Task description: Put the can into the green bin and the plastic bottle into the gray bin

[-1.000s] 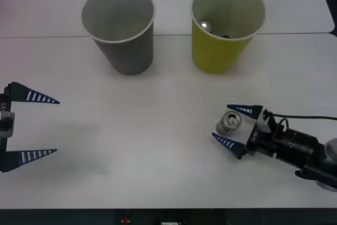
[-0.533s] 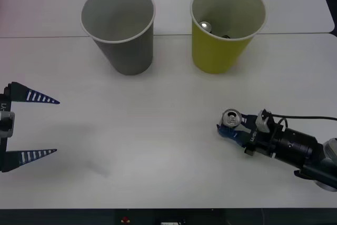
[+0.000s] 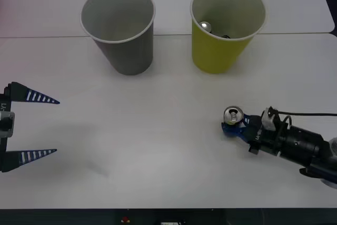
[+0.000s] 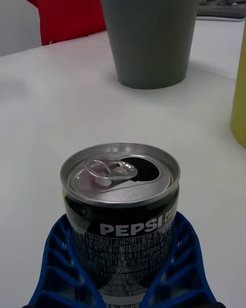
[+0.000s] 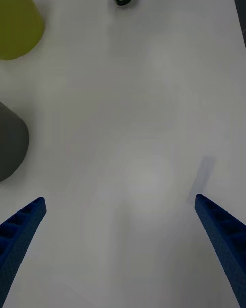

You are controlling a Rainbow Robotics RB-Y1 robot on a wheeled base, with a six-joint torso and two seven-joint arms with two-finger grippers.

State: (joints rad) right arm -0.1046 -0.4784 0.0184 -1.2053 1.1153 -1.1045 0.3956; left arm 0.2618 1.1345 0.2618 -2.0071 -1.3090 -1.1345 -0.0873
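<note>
The can (image 3: 233, 115) is held upright just above the white table (image 3: 158, 146), on the robot's right side, nearer the robot than both bins. Its top is open at the pull-tab; the black label reads PEPSI in the right wrist view (image 4: 121, 205). The right gripper (image 3: 235, 127) is closed around the can's lower body, with a blue ribbed finger (image 4: 61, 267) pressed against each side of it. The right arm reaches in low over the table from the right edge.

The green bin (image 3: 226, 27) stands upright at the far side of the table, well apart from the can and roughly in line beyond it. A small round metal top and a dark item lie inside it; what they are cannot be told. The gray bin (image 3: 120, 29) stands upright just to the left of the green bin, apart from it.

The left gripper (image 3: 45, 126) hangs at the left edge of the table, fingers spread wide with nothing between them, well apart from the can and both bins
</note>
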